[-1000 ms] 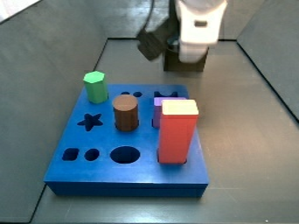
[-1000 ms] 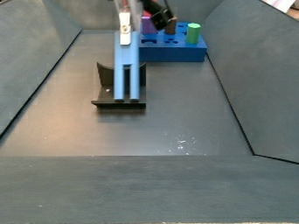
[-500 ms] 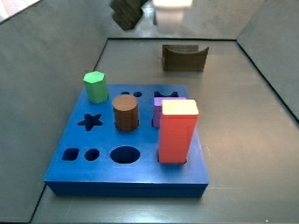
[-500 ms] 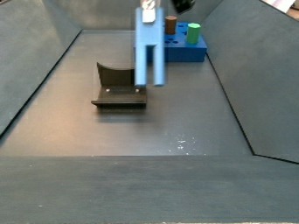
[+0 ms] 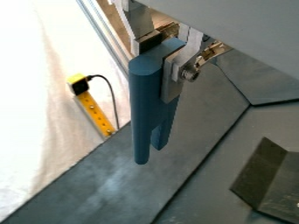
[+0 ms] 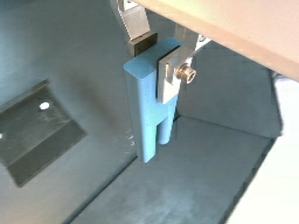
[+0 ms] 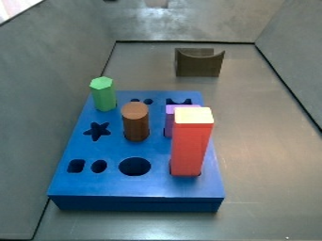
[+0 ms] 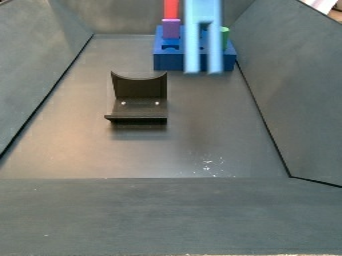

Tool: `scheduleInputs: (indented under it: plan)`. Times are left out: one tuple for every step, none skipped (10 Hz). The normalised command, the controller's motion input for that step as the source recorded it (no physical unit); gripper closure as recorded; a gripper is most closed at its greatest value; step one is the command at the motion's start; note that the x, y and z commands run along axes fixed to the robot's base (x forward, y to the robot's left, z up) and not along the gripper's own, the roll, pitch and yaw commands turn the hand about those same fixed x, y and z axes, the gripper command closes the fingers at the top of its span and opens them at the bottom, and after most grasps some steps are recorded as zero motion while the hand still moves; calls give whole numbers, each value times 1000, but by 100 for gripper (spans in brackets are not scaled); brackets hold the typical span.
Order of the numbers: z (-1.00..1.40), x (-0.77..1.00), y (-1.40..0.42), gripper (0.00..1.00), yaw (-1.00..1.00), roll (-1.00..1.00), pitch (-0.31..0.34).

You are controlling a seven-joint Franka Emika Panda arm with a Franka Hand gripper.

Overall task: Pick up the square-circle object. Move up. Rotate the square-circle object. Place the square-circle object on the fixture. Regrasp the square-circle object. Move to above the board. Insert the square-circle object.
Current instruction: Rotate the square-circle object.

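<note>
The square-circle object [image 5: 153,109] hangs upright in my gripper [image 5: 169,51], pinched near its upper end between my two silver fingers [image 6: 170,70], with most of its length dropping free below them. In both wrist views it is a long, slim blue peg with its lower half split into two prongs, and nothing touches its lower end. In a side view the same peg [image 8: 203,35] shows as a blurred pale-blue vertical fork high above the floor, in front of the board [image 8: 195,55] and off to one side of the fixture [image 8: 136,97], well apart from it. My gripper itself is above the edge of that view, and I cannot see it in either side view.

The fixture sits empty on the dark floor, its curved notch facing up; in a wrist view it is a dark plate low in the corner [image 5: 271,177], and in a side view it stands at the far end of the bin [image 7: 198,61].

The board [image 7: 75,184] lies flat near that camera. On it stand a green hexagonal peg [image 7: 102,93], a brown cylinder [image 7: 135,121] and a tall red block [image 7: 191,143] with a pale top.
</note>
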Motion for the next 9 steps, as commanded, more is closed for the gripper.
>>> scheduleInputs:
  plan:
    - [218, -584, 48, 100, -59, -168, 27]
    - [71, -374, 39, 100, -46, -145, 22]
    - [56, -199, 22, 100, -37, -145, 26]
    - [0, 0, 0, 100, -541, -1000, 54]
    - [-18, 22, 6, 100, -543, -1000, 63]
    - [46, -51, 52, 100, -536, -1000, 82]
    - [56, -91, 34, 100, -540, -1000, 102]
    - [44, -63, 21, 100, -538, -1000, 146]
    - [33, -35, 15, 100, -537, -1000, 170]
